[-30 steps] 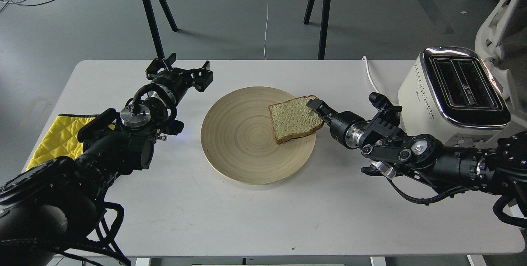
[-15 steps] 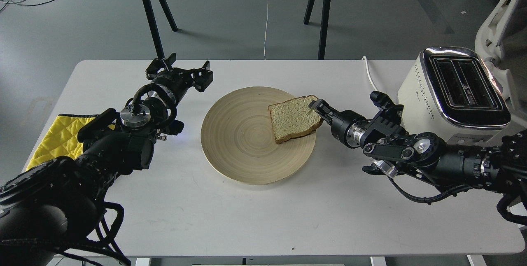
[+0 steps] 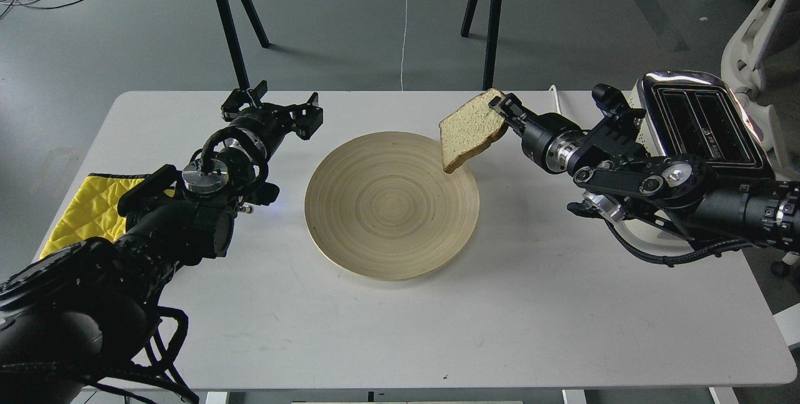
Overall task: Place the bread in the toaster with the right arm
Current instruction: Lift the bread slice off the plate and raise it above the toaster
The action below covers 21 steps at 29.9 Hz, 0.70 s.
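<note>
Bread (image 3: 472, 131) is now recorded clear of the wooden plate (image 3: 375, 229), where half a second ago it lay flat on the plate's right side with the right gripper (image 3: 502, 106) closed at its edge. The slice has been raised and carried up and slightly right, and it hangs tilted, crust corner downward, above the plate's far right rim. The lift is judged complete; transfer to the toaster (image 3: 700, 122) remains outstanding.

The right gripper is seen pinching the slice at its upper right crust, the body of the slice extending left and down from the fingertips. The toaster stands at the table's right edge, behind the right arm (image 3: 656, 179), its dark slots open upward and unobstructed. The slice is well apart from those slots, on the opposite side of the wrist. It is judged that the slice must be swung rightward and turned edge-down before insertion.

The left gripper (image 3: 275, 107) is noted with fingers spread, holding nothing, left of the plate. A yellow cloth (image 3: 81, 204) lies beneath the left arm.
</note>
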### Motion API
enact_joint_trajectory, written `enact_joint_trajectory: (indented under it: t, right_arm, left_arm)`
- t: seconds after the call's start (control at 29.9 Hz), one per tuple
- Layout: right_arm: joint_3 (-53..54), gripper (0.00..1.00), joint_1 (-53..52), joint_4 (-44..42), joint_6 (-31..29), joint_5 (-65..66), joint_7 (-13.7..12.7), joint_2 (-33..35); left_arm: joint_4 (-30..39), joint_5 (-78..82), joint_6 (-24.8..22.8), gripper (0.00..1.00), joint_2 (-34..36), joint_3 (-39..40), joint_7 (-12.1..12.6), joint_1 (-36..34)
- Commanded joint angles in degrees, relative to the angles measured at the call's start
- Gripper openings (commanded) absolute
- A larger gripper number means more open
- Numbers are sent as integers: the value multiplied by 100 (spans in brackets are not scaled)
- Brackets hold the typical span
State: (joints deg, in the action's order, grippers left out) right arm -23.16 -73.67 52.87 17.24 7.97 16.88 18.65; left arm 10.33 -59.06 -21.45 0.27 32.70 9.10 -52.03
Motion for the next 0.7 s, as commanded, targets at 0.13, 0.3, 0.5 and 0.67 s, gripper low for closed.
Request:
enact_joint_trajectory:
  t: [0.13,0.3,0.5,0.67]
  right_arm:
    - [-92,9,-1104,416,-1,-225,-9,1332]
    - [-837,9,-2096,716,-19,-208,-18,2230]
    - [-1919,9,-2959,830,-107,11,-35,2634]
    - [-2332,9,-3197,1365,-98,670,-70,3188]
  left_arm:
    - [-5,0,0,100,8,0,-4,0]
    - [-5,0,0,100,9,0,4,8]
    - [-5,0,0,100,9,0,4,8]
    - [-5,0,0,100,9,-9,4,8]
